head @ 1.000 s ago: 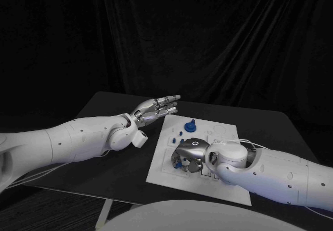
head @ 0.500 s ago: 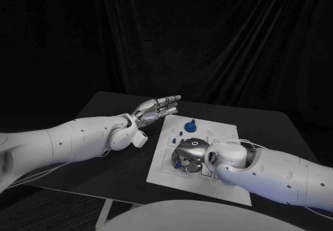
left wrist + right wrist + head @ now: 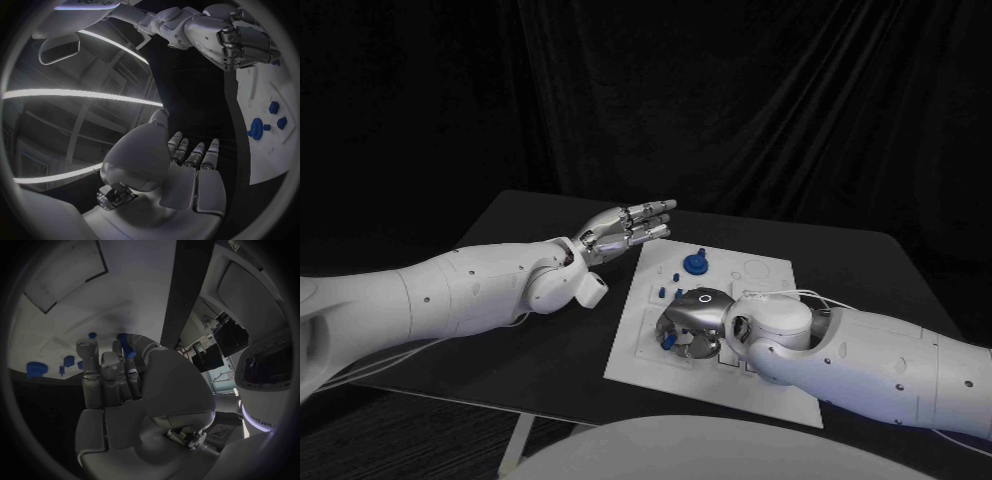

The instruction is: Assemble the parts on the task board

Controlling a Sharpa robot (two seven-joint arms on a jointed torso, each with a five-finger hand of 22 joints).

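**Right hand curled over a blue part above the board, left hand spread above the table**

The white task board (image 3: 733,300) lies in the lower middle of the head view, on the black table (image 3: 531,330). Toward the board's upper end stands a blue part with a round base (image 3: 697,265), with a smaller blue piece (image 3: 675,277) just beside it to the lower left. The left wrist view shows these same blue pieces at its right edge, the round one (image 3: 255,128) and two smaller ones (image 3: 274,107) near it.

At the middle of the board, the right hand (image 3: 689,322) hovers curled above the surface, its fingers bent in around a small blue part (image 3: 669,340) that peeks out at the hand's lower left. In the right wrist view that part (image 3: 127,346) shows between the fingertips (image 3: 87,347) and the thumb, so the hand grasps it. The white right arm (image 3: 877,360) runs in from the lower right corner.

The left hand (image 3: 625,225) hovers above the table's upper left part, just off the board's upper left corner, fingers straight and apart, holding nothing. Its own wrist view shows the flat palm (image 3: 187,175) with extended fingers. The white left arm (image 3: 444,295) enters from the left edge.
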